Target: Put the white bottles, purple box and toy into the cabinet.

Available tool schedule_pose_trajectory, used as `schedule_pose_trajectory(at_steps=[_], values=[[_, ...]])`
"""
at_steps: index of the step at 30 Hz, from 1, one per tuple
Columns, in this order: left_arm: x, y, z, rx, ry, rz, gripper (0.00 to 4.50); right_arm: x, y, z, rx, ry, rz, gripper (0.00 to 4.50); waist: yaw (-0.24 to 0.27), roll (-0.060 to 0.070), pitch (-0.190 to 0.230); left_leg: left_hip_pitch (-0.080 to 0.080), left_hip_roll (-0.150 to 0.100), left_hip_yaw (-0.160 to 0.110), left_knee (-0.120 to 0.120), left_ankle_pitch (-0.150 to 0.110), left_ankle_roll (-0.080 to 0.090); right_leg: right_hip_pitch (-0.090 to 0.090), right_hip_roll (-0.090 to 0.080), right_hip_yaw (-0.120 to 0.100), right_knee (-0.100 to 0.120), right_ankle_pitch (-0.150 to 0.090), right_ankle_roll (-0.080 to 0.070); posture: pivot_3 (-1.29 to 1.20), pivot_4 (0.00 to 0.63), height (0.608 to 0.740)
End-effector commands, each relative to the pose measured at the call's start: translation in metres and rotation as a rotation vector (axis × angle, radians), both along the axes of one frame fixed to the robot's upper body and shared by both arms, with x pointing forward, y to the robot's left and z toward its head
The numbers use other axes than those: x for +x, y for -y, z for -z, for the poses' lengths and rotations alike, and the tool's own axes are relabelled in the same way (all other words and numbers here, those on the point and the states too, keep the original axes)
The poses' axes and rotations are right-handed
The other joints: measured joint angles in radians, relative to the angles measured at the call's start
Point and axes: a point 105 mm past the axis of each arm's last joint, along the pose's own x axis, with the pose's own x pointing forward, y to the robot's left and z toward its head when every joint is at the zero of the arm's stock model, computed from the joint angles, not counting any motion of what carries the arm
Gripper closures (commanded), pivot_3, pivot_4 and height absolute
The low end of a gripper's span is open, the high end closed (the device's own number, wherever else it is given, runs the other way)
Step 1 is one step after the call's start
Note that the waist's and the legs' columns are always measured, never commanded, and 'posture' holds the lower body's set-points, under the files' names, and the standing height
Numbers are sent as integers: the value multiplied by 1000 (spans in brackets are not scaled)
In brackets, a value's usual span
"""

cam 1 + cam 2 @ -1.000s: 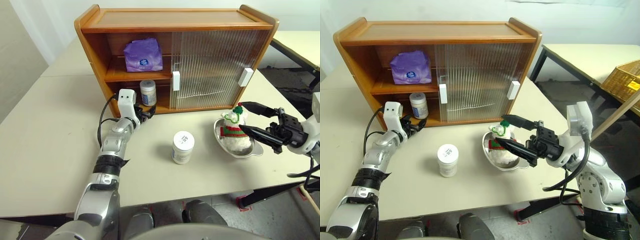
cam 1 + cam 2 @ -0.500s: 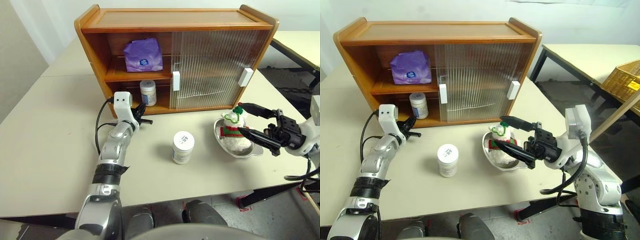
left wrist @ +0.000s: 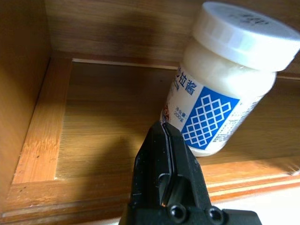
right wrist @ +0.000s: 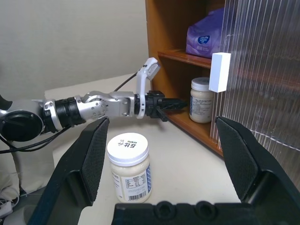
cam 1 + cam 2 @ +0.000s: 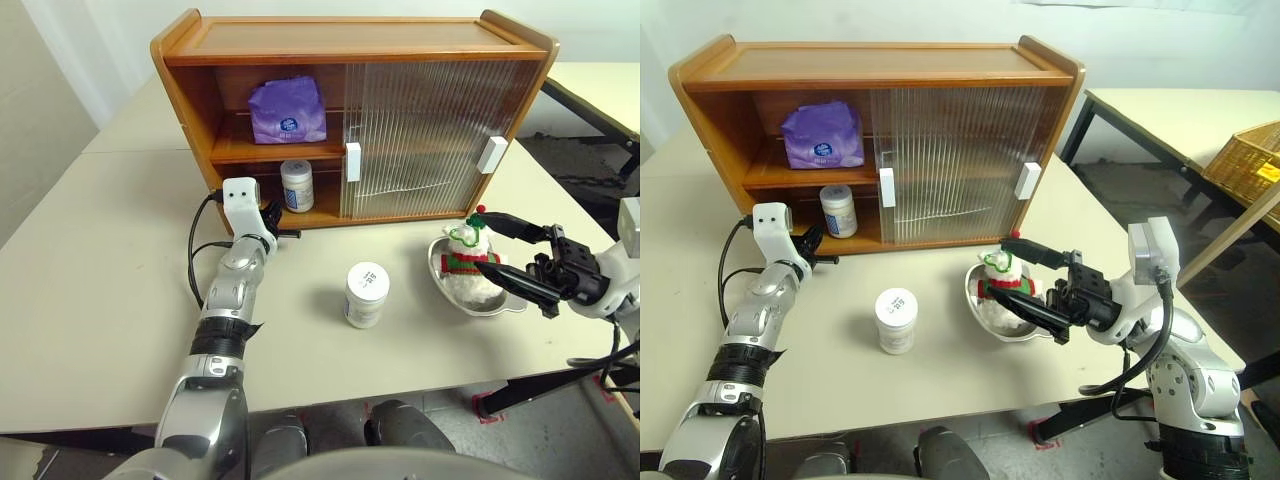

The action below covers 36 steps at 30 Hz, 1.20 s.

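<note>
Before the cabinet (image 5: 200,60), left pincer (image 5: 287,234) has snapped shut, empty.

Orange-brown cabinet (image 5: 300,40), lilac box (image 5: 286,110), 2 white bottles (image 5: 366,294), red-green-scarfed toy (image 5: 465,255)

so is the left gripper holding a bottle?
No, the left gripper is shut on nothing, just in front of the bottle on the lower shelf.

Left gripper (image 3: 162,129) was pinched closed and empty, its tip just in front of the bottle (image 3: 220,79) on the cabinet (image 3: 93,126) shelf.
</note>
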Motion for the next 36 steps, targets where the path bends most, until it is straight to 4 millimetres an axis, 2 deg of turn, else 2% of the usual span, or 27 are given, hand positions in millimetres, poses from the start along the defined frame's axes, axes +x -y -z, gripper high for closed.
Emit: schedule_pose_trajectory(at_steps=[1, 11, 19, 29, 36], values=[[7, 3, 3, 10, 2, -14, 4456, 0, 0, -1, -19, 4, 3, 0, 0, 0, 0, 0, 0, 0, 0, 0, 0, 0, 0, 0, 0, 0, 0, -244, 0, 740], [16, 1, 2, 24, 19, -29, 4456, -1, 3, 0, -24, 3, 21, 0, -5, 0, 0, 0, 0, 0, 0, 0, 0, 0, 0, 0, 0, 0, 1, -255, 0, 740], [21, 24, 2, 3, 5, 90, 4456, -2, 2, 0, -24, 6, 28, 0, -6, 0, 0, 0, 0, 0, 0, 0, 0, 0, 0, 0, -1, 0, 1, -267, 0, 740], [21, 43, 4, -24, -6, 157, 4456, -4, 8, 0, -31, 7, 49, 0, -14, 0, 0, -1, 0, 0, 0, -1, 1, 1, 0, 0, -5, 1, 3, -267, 0, 740], [28, 46, 0, -25, -2, 169, 4456, -4, 9, -1, -33, 10, 53, 0, -19, 0, 0, -1, 0, 0, 0, -1, 1, 2, 0, 0, -5, 1, 4, -270, 0, 740]])
